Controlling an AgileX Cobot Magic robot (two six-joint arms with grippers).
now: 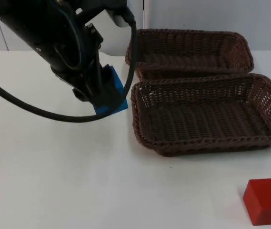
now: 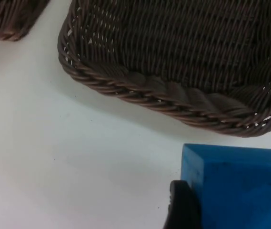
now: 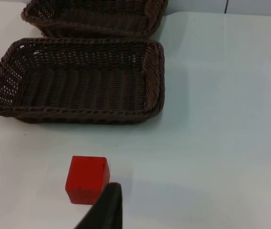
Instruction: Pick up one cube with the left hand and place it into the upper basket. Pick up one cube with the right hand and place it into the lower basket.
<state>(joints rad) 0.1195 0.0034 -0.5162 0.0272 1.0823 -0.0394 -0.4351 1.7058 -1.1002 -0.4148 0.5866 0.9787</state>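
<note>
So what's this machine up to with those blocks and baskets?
The left gripper is at the blue cube, just left of the two baskets, with a fingertip against the cube's side. Both the upper basket and the lower basket hold nothing yet. The red cube sits on the white table in front of the lower basket, and the right gripper waits off to the side.

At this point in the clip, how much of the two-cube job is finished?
Nothing is placed yet: the upper basket and the lower basket hold no cube. In hand: the left gripper is at the blue cube, left of the lower basket; it grips the cube. Left: the red cube sits on the table, the right gripper off to the side.
</note>
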